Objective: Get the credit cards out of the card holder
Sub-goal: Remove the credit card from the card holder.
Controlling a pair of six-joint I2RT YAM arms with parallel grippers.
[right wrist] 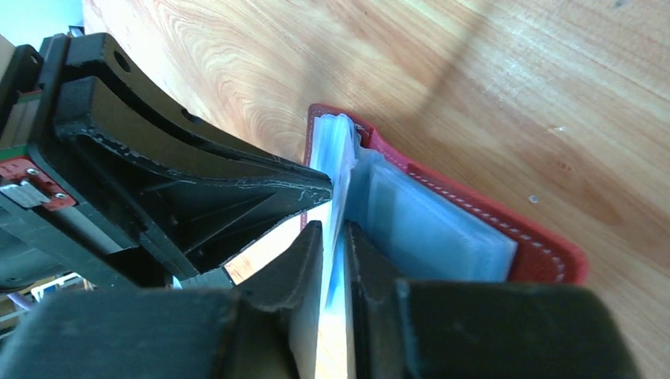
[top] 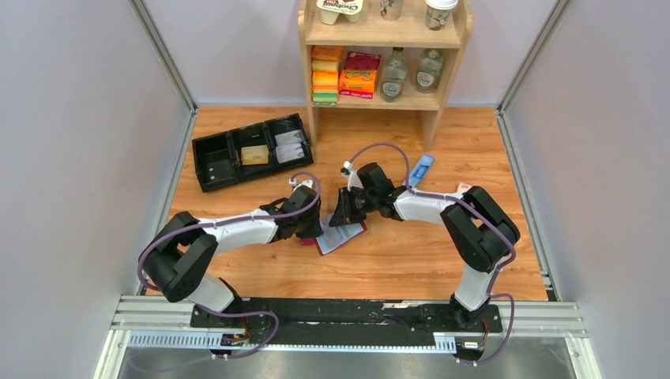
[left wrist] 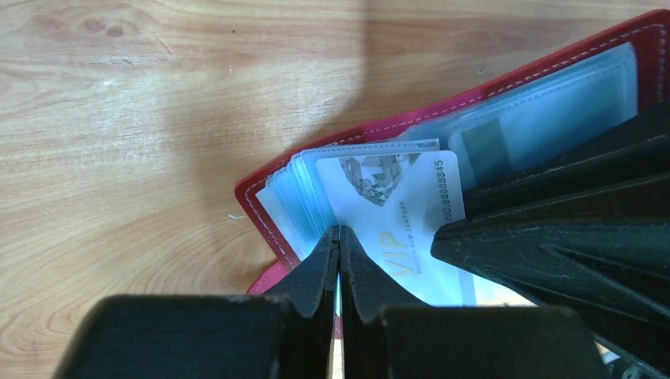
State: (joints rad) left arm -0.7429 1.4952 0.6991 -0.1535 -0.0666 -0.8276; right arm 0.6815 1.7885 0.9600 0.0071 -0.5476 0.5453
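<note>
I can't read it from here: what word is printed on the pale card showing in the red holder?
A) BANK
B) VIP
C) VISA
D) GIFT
B: the left wrist view shows gold "VIP" lettering on the card inside the open card holder.

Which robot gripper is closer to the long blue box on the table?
Right. The right gripper sits over the card holder, on the side facing the blue box. The left gripper is at the card holder's opposite edge, farther away.
</note>
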